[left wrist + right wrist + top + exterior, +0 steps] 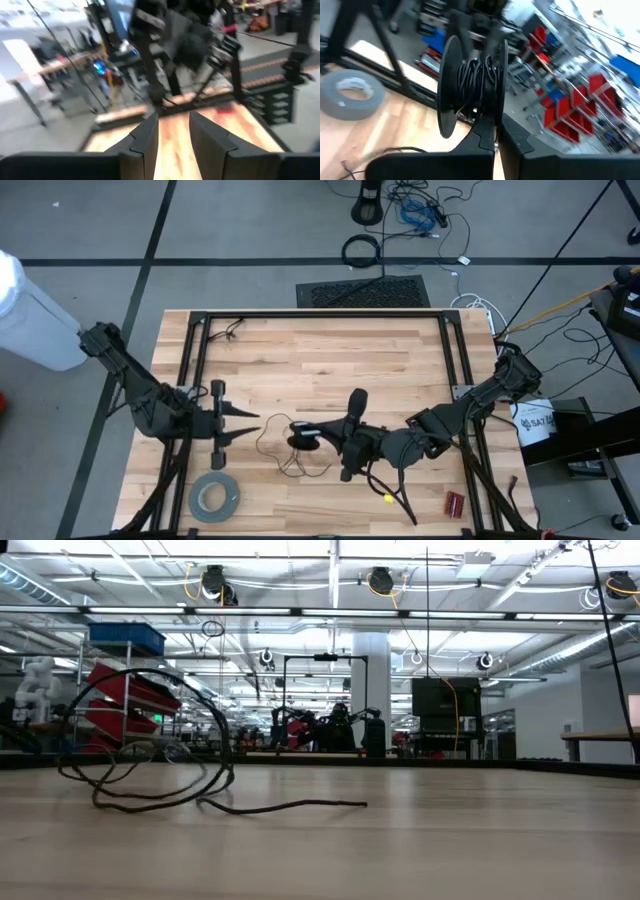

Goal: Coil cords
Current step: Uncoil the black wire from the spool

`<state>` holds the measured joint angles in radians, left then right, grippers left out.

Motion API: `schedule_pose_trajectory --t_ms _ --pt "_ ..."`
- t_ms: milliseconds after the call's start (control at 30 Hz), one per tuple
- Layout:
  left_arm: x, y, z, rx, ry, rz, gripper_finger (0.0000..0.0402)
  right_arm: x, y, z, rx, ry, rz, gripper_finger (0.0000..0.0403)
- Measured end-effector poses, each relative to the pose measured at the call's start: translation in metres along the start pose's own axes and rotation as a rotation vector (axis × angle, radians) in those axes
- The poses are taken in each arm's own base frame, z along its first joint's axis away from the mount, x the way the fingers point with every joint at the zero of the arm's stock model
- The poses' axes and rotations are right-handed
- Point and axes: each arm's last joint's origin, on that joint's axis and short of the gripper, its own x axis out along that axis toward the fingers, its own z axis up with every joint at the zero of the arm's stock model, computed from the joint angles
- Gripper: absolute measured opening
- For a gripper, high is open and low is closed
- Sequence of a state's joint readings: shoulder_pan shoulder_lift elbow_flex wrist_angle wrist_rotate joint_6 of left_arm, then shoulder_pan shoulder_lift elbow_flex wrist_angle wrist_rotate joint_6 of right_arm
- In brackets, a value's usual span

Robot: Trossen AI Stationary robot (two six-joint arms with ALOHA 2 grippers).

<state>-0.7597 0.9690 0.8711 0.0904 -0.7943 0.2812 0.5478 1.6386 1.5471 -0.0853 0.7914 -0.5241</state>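
Note:
A small black spool (pixel 472 85) with thin dark wire wound on it stands between the fingers of my right gripper (pixel 497 137), which is shut on it near the table's middle (pixel 300 430). The rest of the thin wire (pixel 280 452) lies in loose loops on the wood, between the two grippers and toward the near edge. In the low view the loops (pixel 150 765) arch up and the free end (pixel 355 803) trails along the table. My left gripper (pixel 250 427) is open and empty, just left of the loops, pointing at the right gripper; its own view shows both fingers apart (pixel 174 135). My right gripper pinches the rim of one of the spool's two flanges (pixel 501 117) between its two fingers. It comes about level from the table's right. The spool stands on edge in front of the fingers. The wire (pixel 395 150) trails slack from it onto the table.
A wide grey tape roll (pixel 215 498) lies near the front left. A small red piece (pixel 455 502) lies at the front right. Black frame rails (pixel 320 313) run along the table's far, left and right sides.

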Motion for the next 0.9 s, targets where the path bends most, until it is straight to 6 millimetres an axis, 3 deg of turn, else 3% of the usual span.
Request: schedule_pose_trajectory --t_ms 400,633,900 --pt "0.037 -0.035 -0.002 0.307 -0.096 0.066 0.0117 0.001 0.004 -0.004 -0.046 -0.015 0.117 0.0" --pt "0.05 -0.039 -0.002 0.289 -0.15 0.135 0.0116 0.001 0.005 -0.004 -0.026 -0.021 0.147 0.0" --pt "0.059 -0.043 -0.007 0.321 -0.191 0.049 0.0116 0.002 0.005 -0.006 0.005 -0.02 0.17 0.0"
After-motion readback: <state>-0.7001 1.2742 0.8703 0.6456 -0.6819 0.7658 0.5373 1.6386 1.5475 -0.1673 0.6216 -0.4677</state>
